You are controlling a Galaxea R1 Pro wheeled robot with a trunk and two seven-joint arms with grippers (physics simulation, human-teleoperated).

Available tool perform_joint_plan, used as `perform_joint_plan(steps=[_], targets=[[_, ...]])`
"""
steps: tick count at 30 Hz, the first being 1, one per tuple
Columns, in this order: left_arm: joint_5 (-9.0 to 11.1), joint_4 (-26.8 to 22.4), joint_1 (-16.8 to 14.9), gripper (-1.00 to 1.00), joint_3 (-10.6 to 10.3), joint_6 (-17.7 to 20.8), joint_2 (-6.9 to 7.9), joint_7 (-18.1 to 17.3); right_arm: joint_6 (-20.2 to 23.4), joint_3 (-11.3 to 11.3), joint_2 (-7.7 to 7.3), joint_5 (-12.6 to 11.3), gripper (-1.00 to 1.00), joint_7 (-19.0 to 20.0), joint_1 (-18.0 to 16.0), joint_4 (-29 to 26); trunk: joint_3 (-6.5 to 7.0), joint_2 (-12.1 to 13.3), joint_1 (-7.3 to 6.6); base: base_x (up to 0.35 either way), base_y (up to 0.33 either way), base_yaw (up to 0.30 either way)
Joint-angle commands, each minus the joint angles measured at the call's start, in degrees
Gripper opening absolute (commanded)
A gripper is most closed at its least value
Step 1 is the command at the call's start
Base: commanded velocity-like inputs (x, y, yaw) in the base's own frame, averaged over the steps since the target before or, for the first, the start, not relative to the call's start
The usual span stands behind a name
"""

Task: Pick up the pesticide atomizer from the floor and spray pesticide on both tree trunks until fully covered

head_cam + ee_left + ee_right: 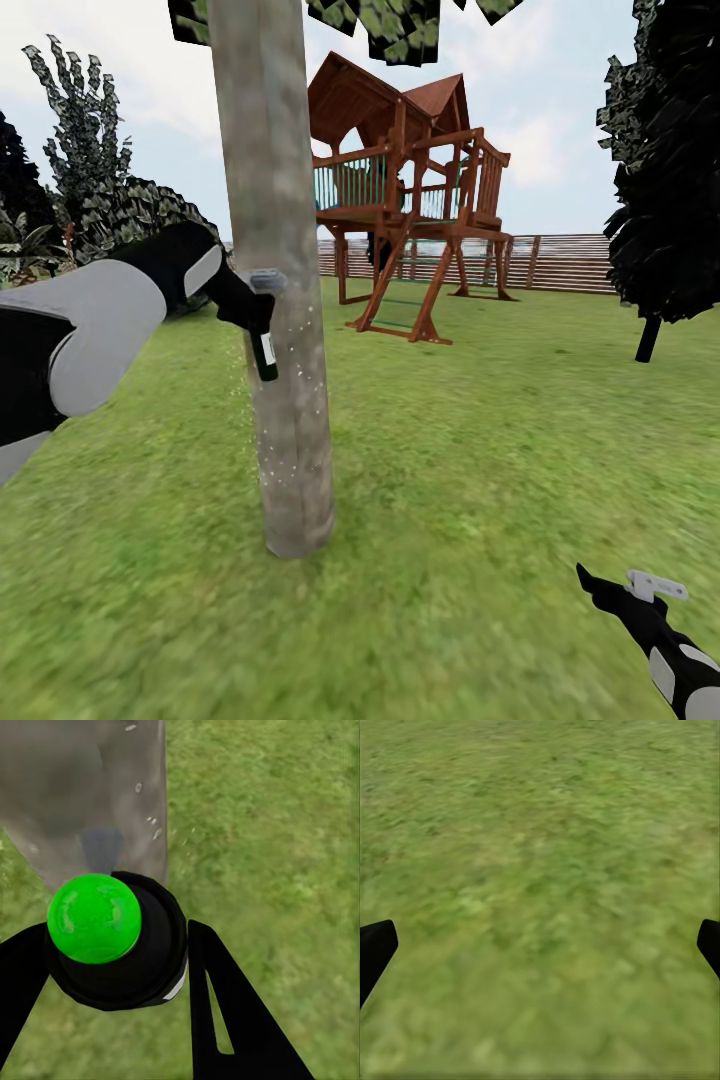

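So the left tool (262, 318) has the atomizer (264, 355) pinched between its black fingers (217, 1012), closed snug on the body. In the head view the little black bottle hangs with its long axis close to vertical, right in front of the trunk (285, 400), basically touching it or just off it, hard to tell which. The left wrist view looks down on its round black body with a glossy green ball on top, and the trunk sits straight ahead of it. Pale specks are scattered over the bark beside and below the bottle, which I'd guess is spray landing.

The trunk is a thick, straight grey-brown column, mottled with lighter patches, about as wide as the arm. It runs up out of the blurry green grass (480, 520) into blocky leaves. My guess is the coverage is partial, so the next bit depends on moving the bottle along the trunk's vertical axis and around it.

The right tool (612, 588) hangs low over the grass, well apart from the tree, fingers spread wide with nothing in them. The left arm is clearly the nearer one.

Behind it all there's a reddish wooden playhouse (410, 190) and a slatted fence (560, 262).
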Motion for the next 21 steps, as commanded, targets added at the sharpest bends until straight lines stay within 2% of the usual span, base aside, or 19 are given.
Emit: perform_joint_plan(steps=[1,7,9,10,12,14,21], targets=[[0.0,0.0,0.0,-1.0,0.0,0.0,0.0,0.0,0.0,0.0,0.0,0.0,1.0,0.0,0.0,0.0,0.0,0.0,0.0,0.0,0.0,0.0],[0.0,0.1,0.6,-1.0,-0.2,0.0,0.04,0.0,0.0,0.0,0.0,0.0,1.0,0.0,0.0,0.0,0.0,0.0,0.0,0.0,0.0,0.0],[0.0,0.2,3.1,-1.0,-0.2,-0.1,0.07,0.0,0.0,0.0,0.0,0.0,1.0,0.0,0.0,0.0,0.0,0.0,0.0,0.0,0.0,0.0],[0.0,0.2,5.1,-1.0,-0.2,-0.1,0.51,0.0,0.0,0.0,0.0,0.0,1.0,0.0,0.0,0.0,0.0,0.0,0.0,0.0,0.0,0.0],[0.0,0.2,6.8,-1.0,-0.3,-0.2,1.65,0.0,0.0,0.0,0.0,0.0,1.0,0.0,0.0,0.0,0.0,0.0,0.0,0.0,0.0,0.0],[0.0,0.2,8.5,-1.0,-0.3,-0.3,2.13,0.0,0.0,0.0,0.0,0.0,1.0,0.0,0.0,0.0,0.0,0.0,0.0,0.0,0.0,0.0],[-0.1,0.1,15.1,-1.0,-0.3,-0.6,2.28,0.1,0.0,0.0,0.0,0.0,1.0,0.0,0.0,0.0,0.0,0.0,0.0,0.0,0.0,0.0]])
